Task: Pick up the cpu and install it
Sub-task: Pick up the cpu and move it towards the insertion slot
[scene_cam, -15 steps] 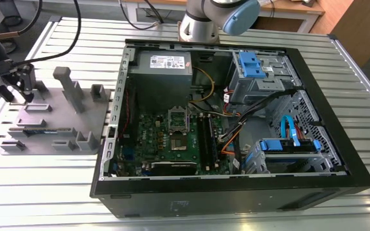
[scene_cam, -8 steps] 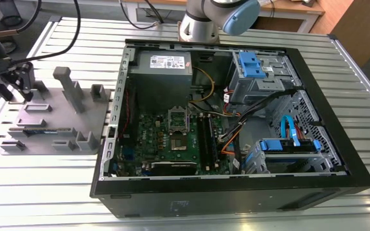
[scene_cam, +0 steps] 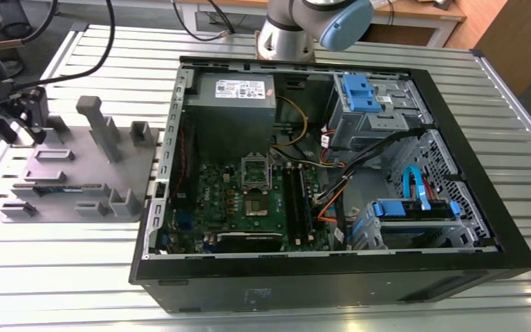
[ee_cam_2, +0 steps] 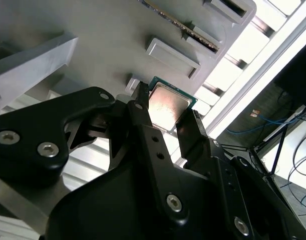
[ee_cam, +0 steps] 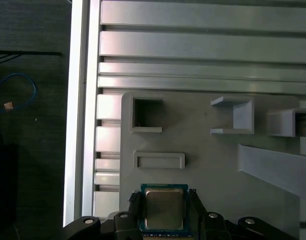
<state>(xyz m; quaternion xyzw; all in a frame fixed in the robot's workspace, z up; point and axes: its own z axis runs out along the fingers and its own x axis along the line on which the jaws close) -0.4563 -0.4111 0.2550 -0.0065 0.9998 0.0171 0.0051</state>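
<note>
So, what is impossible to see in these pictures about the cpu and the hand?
1. Both wrist views: whether the cpu rests on the grey tray or is lifted; its own top hides the underside.
2. Exterior view: what the hand carries; it is too small there.
3. Exterior view: whether the socket is empty; too small.

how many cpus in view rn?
1. The cpu sits at the gripper, near the edge of the grey fixture tray. Can't tell whether the motherboard socket holds another.
</note>
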